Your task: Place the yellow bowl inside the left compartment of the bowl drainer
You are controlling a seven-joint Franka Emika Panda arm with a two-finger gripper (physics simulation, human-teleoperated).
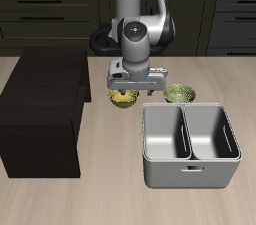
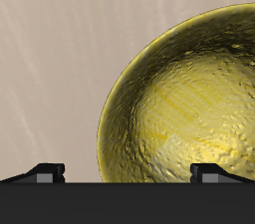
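Two bowls, one yellow bowl under the wide-spread hand, one olive-green bowl; one bowl drainer.

dark cabinet block on wooden table, olive-green bowl farther back

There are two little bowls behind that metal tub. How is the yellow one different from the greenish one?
The yellow bowl is golden-yellow, the green bowl a duller olive. The yellow bowl sits right under the gripper, partly hidden by it, while the green bowl stands in the open. The green bowl is just behind the bowl drainer; the yellow bowl sits off its back corner, nearer the dark cabinet. Both are small, round and upright on the table.
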